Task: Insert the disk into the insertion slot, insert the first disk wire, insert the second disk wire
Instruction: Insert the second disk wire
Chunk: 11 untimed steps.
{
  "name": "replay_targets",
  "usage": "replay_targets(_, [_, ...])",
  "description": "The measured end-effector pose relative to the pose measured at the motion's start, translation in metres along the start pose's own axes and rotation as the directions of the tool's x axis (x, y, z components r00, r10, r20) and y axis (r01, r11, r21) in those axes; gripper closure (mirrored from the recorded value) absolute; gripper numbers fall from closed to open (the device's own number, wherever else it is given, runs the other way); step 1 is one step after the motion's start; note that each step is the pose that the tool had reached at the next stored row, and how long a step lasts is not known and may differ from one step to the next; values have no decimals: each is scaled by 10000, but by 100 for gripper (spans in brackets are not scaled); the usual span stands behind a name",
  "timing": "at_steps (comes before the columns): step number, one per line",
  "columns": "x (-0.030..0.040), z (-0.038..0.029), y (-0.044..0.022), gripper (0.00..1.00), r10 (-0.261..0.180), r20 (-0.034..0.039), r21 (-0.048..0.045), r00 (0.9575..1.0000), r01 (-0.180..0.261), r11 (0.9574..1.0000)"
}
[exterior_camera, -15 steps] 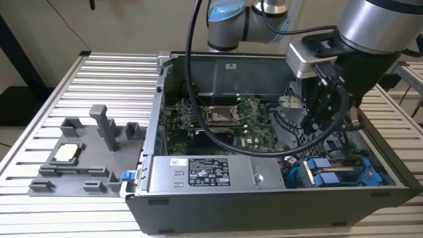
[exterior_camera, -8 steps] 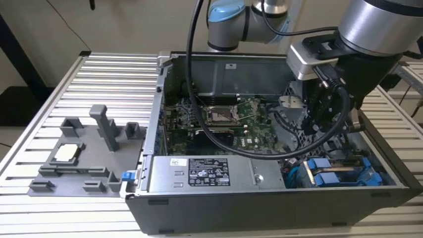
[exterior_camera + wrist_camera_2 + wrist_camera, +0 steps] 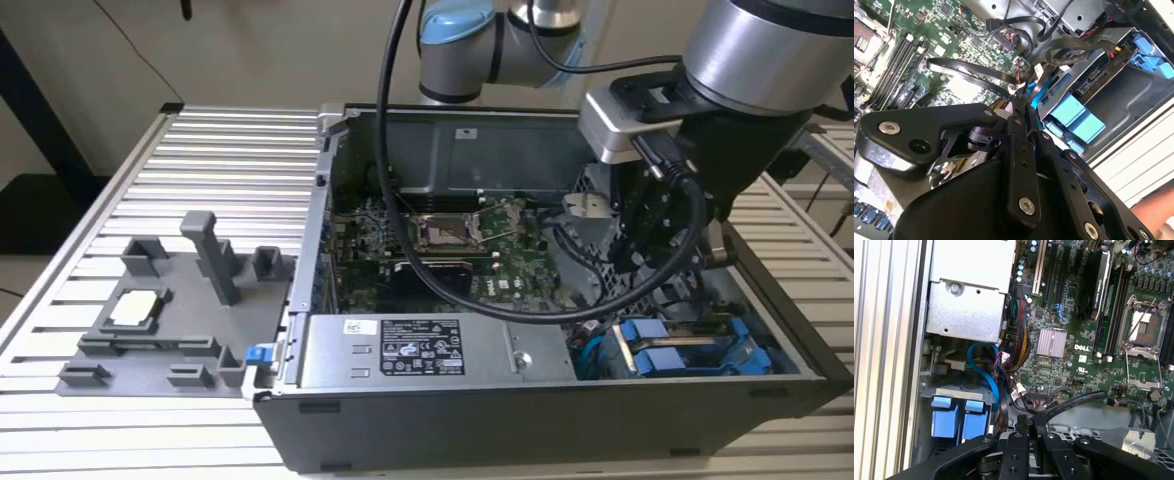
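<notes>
Your jaws (image 3: 1021, 107) stand narrow, the two black fingertips (image 3: 1021, 423) almost together. They appear to pinch the end of a flat black wire (image 3: 1074, 401), which runs out from between them and loops over the green motherboard (image 3: 1064, 315). How firm that hold is you cannot tell.

Working down in size:

- **The surface:** the ribbed aluminium surface (image 3: 227, 170) carries the open dark grey computer case (image 3: 534, 420).
- **The arm:** it reaches down into the case at the exterior view's right.
- **The power supply:** the grey power supply box with the black-and-white label (image 3: 427, 350) sits along the case's near wall. Leave it alone.
- **The insertion slot:** the rectangular grey metal drive bay with blue fittings (image 3: 1081, 50) sits beside that box, toward the exterior view's right.
- **The disk:** the silver-grey hard drive on its bright blue plastic carrier frame (image 3: 1069, 107) looks already seated in the bay, standing on its edge. Its blue tabs (image 3: 946, 422) show at the bay's mouth in both wrist views.

The relation that matters is this. The bay is just beside your fingertips and a little lower. The drive's dark connector edge (image 3: 1094, 82) faces the open interior where the jaws hang. The drive's long axis runs back into the bay, away from you, so the gap from wire end to connector edge is short and roughly in line.

A bright blue cable (image 3: 985, 372) and a small white plug on red leads (image 3: 1014, 90) crowd that same gap. They are close enough to snag.
</notes>
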<state>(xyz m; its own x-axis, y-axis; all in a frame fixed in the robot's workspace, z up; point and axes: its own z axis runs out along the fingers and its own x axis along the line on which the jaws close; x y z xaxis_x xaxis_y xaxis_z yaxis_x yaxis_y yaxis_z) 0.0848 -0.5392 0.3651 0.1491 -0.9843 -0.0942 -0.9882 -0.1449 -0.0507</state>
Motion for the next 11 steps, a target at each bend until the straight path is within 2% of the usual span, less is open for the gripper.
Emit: replay_targets(11, [11, 23, -16, 84, 0, 0, 0, 10000, 0, 10000])
